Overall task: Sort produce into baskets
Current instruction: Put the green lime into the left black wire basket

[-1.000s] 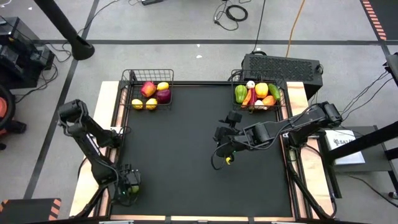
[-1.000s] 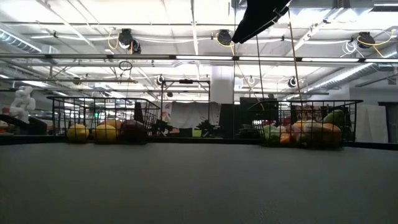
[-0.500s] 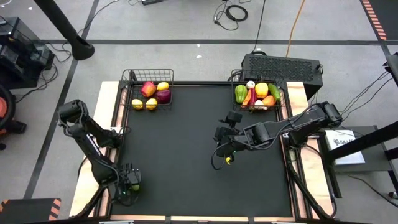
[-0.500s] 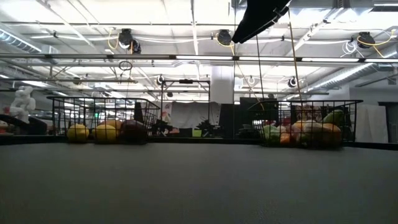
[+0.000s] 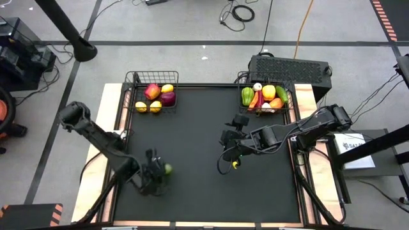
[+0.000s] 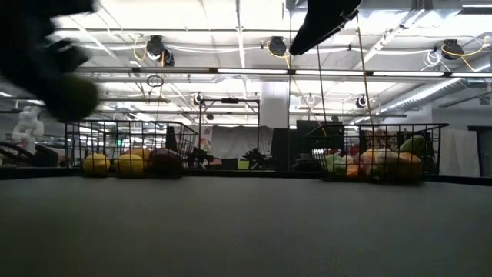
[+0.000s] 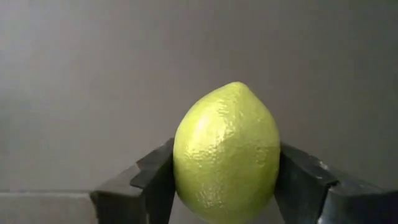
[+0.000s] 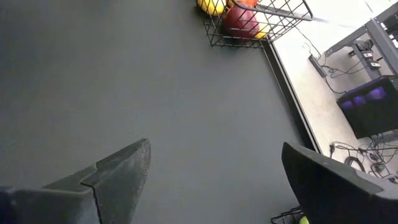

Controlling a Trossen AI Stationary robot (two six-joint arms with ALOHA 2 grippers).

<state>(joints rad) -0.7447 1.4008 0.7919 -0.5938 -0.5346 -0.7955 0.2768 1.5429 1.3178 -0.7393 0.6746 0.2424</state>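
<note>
My left gripper (image 5: 163,171) is shut on a green lime (image 7: 227,152) above the mat's near left part; the lime also shows in the high view (image 5: 167,169) and blurred in the low view (image 6: 71,96). The left basket (image 5: 152,97) at the far left holds lemons and red fruit. The right basket (image 5: 265,96) at the far right holds green, yellow, orange and white produce. My right gripper (image 8: 211,180) is open and empty over the mat's middle right (image 5: 231,155). My left gripper pinches the lime's two opposite sides (image 7: 180,168) between its two fingers, around its middle. The lime's pointed end faces away from the fingers. It is lifted clear of the mat.
A black perforated box (image 5: 289,67) stands behind the right basket. The black mat (image 5: 204,191) lies bare between the baskets and the near edge. Wooden table borders (image 5: 105,128) run along both sides.
My left gripper has swung from the table's near left corner toward the right and a little farther in, carrying the lime, and now shows in the low view's upper left. My right arm has kept still.
</note>
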